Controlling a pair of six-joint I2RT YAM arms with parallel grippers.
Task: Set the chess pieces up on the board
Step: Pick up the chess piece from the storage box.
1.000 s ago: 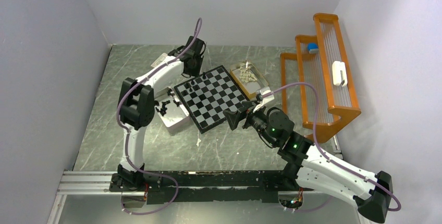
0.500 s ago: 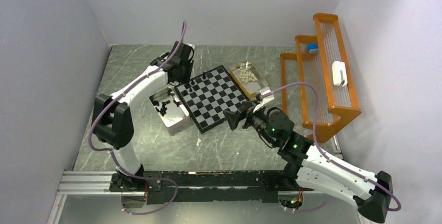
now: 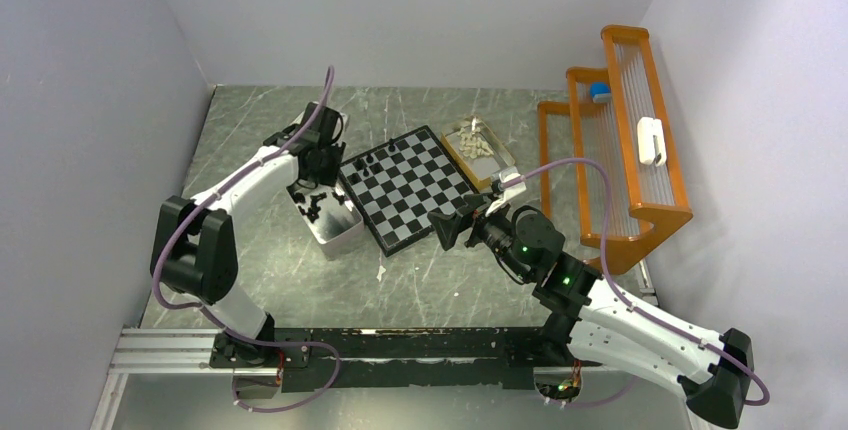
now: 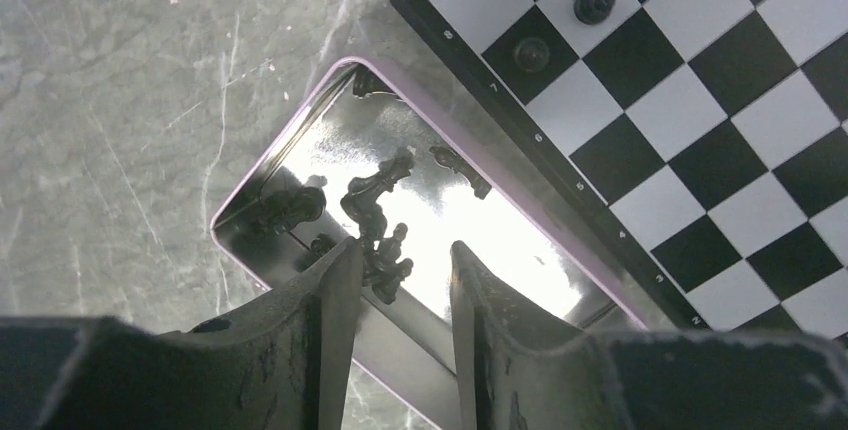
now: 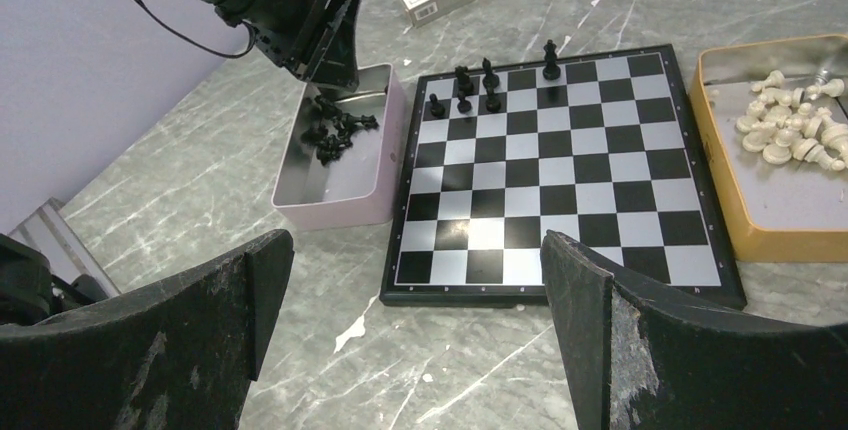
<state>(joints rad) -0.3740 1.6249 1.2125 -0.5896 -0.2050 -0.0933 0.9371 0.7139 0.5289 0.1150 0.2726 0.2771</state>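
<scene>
Black chess pieces (image 4: pixel 378 212), tangled in the metal tin (image 4: pixel 290 130) just beside the board (image 4: pixel 700 100): likely light, rigid, slippery, so pinch one at the waist with left gripper (image 4: pixel 402 255), part-spread and empty; right gripper (image 5: pixel 415 250) fully spread.

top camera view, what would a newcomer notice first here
The black-and-white chessboard at mid-table, with only a few black chess pieces standing near its far left corner. Just left of it, the left gripper hangs open over a metal tin of loose black chessmen. Cream-white pieces lie heaped in a tan tray on the board's right.
</scene>
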